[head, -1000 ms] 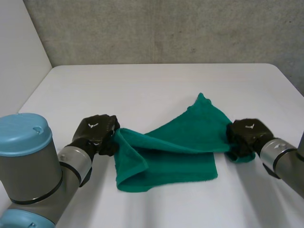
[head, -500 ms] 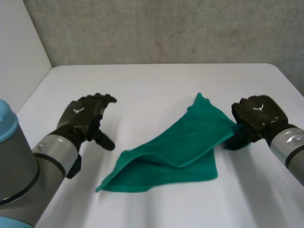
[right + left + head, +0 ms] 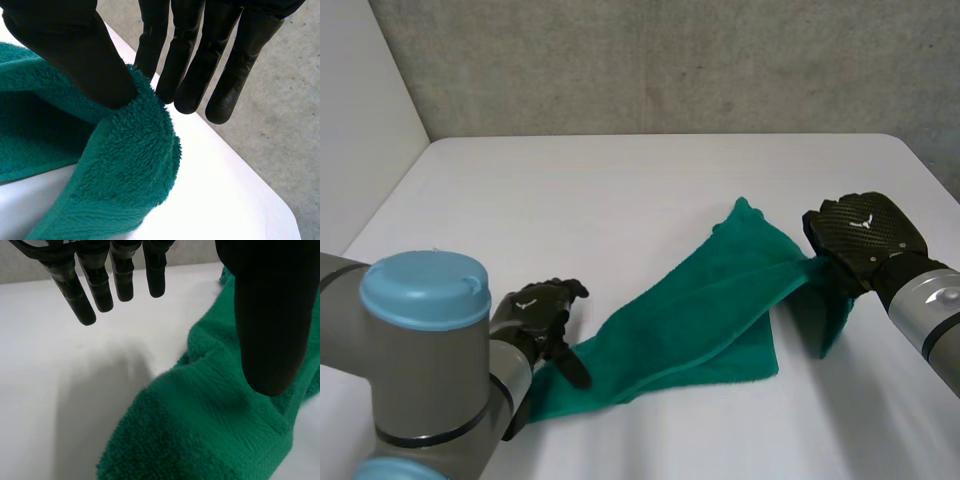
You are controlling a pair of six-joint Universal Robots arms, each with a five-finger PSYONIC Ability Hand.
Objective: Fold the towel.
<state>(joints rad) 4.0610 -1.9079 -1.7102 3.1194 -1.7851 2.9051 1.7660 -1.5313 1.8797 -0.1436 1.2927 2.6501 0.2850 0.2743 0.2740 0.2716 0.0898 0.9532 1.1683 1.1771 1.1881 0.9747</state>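
The green towel (image 3: 700, 315) lies half folded on the white table (image 3: 620, 190), stretched from front left to right. My right hand (image 3: 865, 240) pinches the towel's right corner (image 3: 135, 150) between thumb and fingers and holds it lifted off the table. My left hand (image 3: 535, 315) hovers open at the towel's front left corner (image 3: 200, 430), its fingers (image 3: 100, 285) straight over bare table and the thumb above the cloth, holding nothing.
A grey concrete wall (image 3: 670, 60) stands behind the table and a white panel (image 3: 360, 120) at the left. My left arm's blue-capped joint (image 3: 425, 300) fills the front left. Bare tabletop stretches behind the towel.
My left hand let go of the towel's left edge, opened, swung away, then came back down to the front left corner. The dropped edge fell flat. My right hand lifted its corner slightly.
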